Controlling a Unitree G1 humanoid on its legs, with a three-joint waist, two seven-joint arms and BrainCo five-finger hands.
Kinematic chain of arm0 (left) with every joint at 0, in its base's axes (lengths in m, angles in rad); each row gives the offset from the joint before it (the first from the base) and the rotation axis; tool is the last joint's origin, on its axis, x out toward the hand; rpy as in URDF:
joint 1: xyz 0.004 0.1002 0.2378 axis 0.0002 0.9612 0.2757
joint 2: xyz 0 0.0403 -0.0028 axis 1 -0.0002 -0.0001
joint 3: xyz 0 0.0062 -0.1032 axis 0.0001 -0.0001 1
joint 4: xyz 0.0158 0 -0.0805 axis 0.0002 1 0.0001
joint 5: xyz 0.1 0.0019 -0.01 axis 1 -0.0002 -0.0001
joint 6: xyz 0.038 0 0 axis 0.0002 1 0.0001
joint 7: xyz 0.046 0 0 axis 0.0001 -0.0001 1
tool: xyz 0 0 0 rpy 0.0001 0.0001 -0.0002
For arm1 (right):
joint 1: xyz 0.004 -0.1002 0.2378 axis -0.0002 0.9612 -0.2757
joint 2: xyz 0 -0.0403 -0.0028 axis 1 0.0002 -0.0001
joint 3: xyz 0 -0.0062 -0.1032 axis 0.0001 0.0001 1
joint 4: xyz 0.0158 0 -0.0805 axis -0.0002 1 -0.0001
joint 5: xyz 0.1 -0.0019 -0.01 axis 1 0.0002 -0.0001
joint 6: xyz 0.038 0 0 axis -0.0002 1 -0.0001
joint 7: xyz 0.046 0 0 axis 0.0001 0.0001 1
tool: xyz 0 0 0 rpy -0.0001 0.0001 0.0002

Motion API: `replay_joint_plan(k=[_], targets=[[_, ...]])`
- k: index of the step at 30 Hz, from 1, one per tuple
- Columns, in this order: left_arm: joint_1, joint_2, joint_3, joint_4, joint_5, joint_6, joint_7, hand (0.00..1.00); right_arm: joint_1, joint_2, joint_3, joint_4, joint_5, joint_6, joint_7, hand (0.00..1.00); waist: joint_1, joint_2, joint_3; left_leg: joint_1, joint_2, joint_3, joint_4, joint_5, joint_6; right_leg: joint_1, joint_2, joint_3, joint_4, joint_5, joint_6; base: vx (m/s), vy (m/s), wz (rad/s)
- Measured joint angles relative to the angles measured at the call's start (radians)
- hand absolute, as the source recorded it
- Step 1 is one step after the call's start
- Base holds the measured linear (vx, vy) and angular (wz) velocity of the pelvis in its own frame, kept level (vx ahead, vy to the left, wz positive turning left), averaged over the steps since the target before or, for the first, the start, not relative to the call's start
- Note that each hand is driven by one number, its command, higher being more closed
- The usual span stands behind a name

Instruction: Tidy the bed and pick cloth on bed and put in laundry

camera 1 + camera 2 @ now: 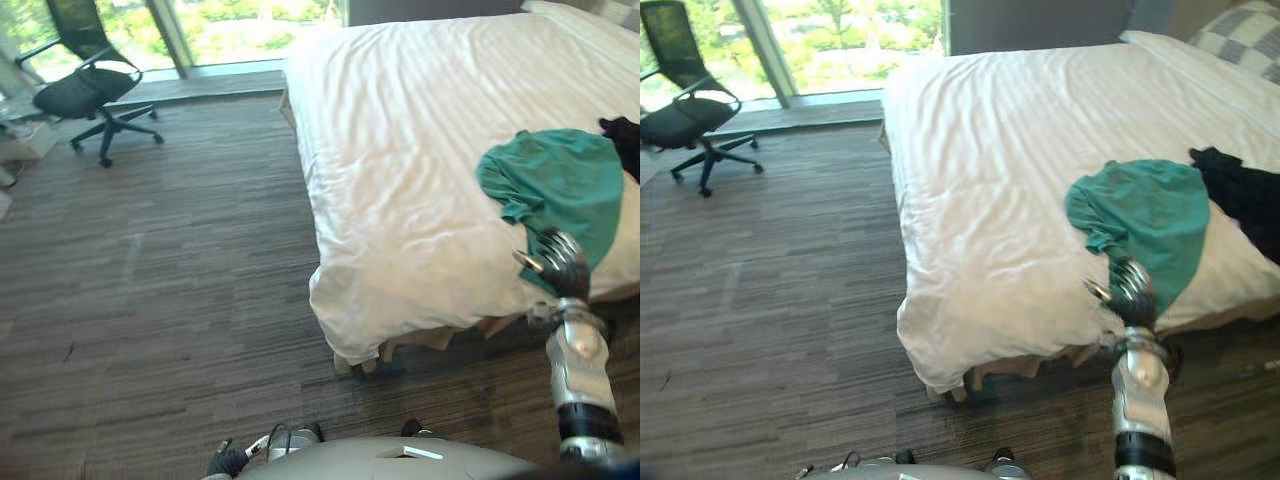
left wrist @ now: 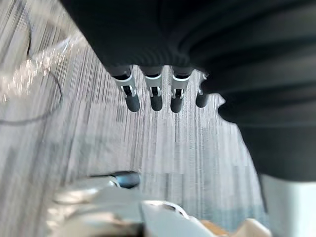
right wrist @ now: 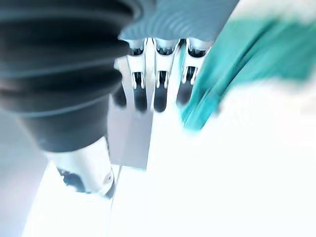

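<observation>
White bed (image 1: 400,150), green cloth (image 1: 565,180) (hem behind right robot hand (image 1: 565,265))

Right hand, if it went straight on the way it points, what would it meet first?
Probably the green cloth at the bed edge, just past its fingers; whether they already touch is unclear.

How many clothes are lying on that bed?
2. A green cloth lies near the foot edge of the bed, by the right hand; a black cloth lies just beyond it at the view's edge. More may lie out of view.
</observation>
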Motion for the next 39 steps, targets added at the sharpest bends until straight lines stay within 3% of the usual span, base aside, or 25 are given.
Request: replay_joint_plan(k=[2, 6, 8, 9, 11, 14, 15, 17, 19, 26, 30, 36, 39], targets=[[-0.005, -0.001, -0.002, -0.04, -0.043, -0.023, -0.006, 0.0, -0.156, -0.014, 0.104, 0.099, 0.025, 0.019, 0.053, 1.0, 0.032, -0.024, 0.02, -0.015, -0.008, -0.043, 0.0, 0.017, 0.004, 0.013, 0.001, -0.041, 0.003, -0.003, -0.002, 0.05, -0.012, 0.52], [-0.015, -0.011, -0.003, -0.088, -0.103, -0.036, -0.024, 0.0, -0.395, -0.016, 0.198, 0.268, 0.109, 0.067, 0.089, 1.0, 0.096, -0.026, 0.05, -0.035, -0.019, -0.104, 0.008, 0.033, 0.009, 0.032, -0.011, -0.089, 0.004, -0.013, 0.001, 0.02, 0.005, 0.54], [-0.055, -0.018, -0.014, -0.094, -0.141, -0.038, -0.047, 0.0, -0.557, -0.022, 0.254, 0.348, 0.16, 0.072, 0.124, 1.0, 0.142, -0.005, 0.128, -0.062, -0.024, -0.141, 0.038, 0.035, 0.011, 0.01, -0.037, -0.12, 0.082, -0.054, 0.004, -0.04, 0.029, 0.5], [-0.059, -0.017, -0.019, -0.103, -0.159, -0.038, -0.052, 0.0, -0.592, -0.022, 0.268, 0.367, 0.169, 0.073, 0.132, 1.0, 0.15, -0.004, 0.143, -0.075, -0.025, -0.152, 0.047, 0.035, 0.011, -0.006, -0.046, -0.128, 0.115, -0.07, 0.003, -0.08, 0.041, 0.45], [-0.084, -0.011, -0.021, -0.148, -0.21, -0.039, -0.087, 0.0, -0.727, -0.023, 0.301, 0.435, 0.2, 0.076, 0.143, 1.0, 0.195, -0.013, 0.218, -0.135, -0.024, -0.181, 0.075, 0.035, 0.011, -0.09, -0.088, -0.147, 0.258, -0.137, -0.005, -0.08, 0.028, 0.44], [-0.124, 0.002, -0.025, -0.17, -0.252, -0.041, -0.12, 0.0, -0.868, -0.03, 0.324, 0.505, 0.232, 0.088, 0.135, 1.0, 0.234, -0.024, 0.313, -0.208, -0.035, -0.207, 0.113, 0.043, 0.008, -0.175, -0.137, -0.163, 0.387, -0.192, -0.02, -0.08, -0.013, 0.37], [-0.131, 0.004, -0.03, -0.17, -0.262, -0.042, -0.127, 0.0, -0.889, -0.036, 0.337, 0.519, 0.24, 0.094, 0.13, 1.0, 0.241, -0.024, 0.318, -0.232, -0.037, -0.21, 0.125, 0.043, 0.008, -0.2, -0.145, -0.162, 0.405, -0.196, -0.023, -0.07, -0.022, 0.22], [-0.148, 0.006, -0.061, -0.17, -0.283, -0.056, -0.134, 0.0, -0.933, -0.052, 0.362, 0.559, 0.253, 0.109, 0.118, 1.0, 0.26, -0.011, 0.326, -0.299, -0.045, -0.212, 0.159, 0.043, 0.008, -0.264, -0.164, -0.162, 0.447, -0.207, -0.031, -0.06, -0.016, 0.14], [-0.18, 0.005, -0.103, -0.164, -0.308, -0.083, -0.135, 0.0, -0.941, -0.082, 0.371, 0.582, 0.253, 0.129, 0.098, 1.0, 0.274, 0.022, 0.347, -0.356, -0.058, -0.214, 0.194, 0.043, 0.008, -0.321, -0.194, -0.161, 0.499, -0.221, -0.035, -0.08, -0.025, 0.11], [-0.305, 0.005, -0.197, -0.106, -0.336, -0.124, -0.133, 0.0, -0.932, -0.132, 0.368, 0.683, 0.251, 0.241, 0.019, 1.0, 0.281, 0.098, 0.386, -0.529, -0.062, -0.209, 0.275, 0.047, 0.012, -0.511, -0.239, -0.138, 0.624, -0.252, -0.071, -0.11, -0.044, 0.02], [-0.365, -0.004, -0.242, -0.105, -0.363, -0.133, -0.126, 0.0, -0.903, -0.132, 0.353, 0.648, 0.247, 0.256, 0.021, 1.0, 0.275, 0.133, 0.39, -0.573, -0.057, -0.203, 0.287, 0.052, 0.009, -0.57, -0.241, -0.123, 0.647, -0.256, -0.079, -0.07, -0.075, -0.07], [-0.449, -0.041, -0.306, -0.103, -0.392, -0.142, -0.121, 0.0, -0.891, -0.105, 0.312, 0.635, 0.238, 0.262, 0.053, 1.0, 0.262, 0.139, 0.39, -0.606, -0.055, -0.181, 0.305, 0.049, 0.013, -0.604, -0.237, -0.103, 0.641, -0.245, -0.08, -0.02, -0.033, -0.04], [-0.454, -0.041, -0.305, -0.081, -0.391, -0.139, -0.109, 0.0, -0.815, -0.031, 0.287, 0.644, 0.279, 0.26, 0.095, 1.0, 0.238, 0.139, 0.389, -0.604, -0.055, -0.174, 0.317, 0.038, 0.021, -0.592, -0.227, -0.093, 0.619, -0.229, -0.072, 0.03, 0.001, -0.05]])
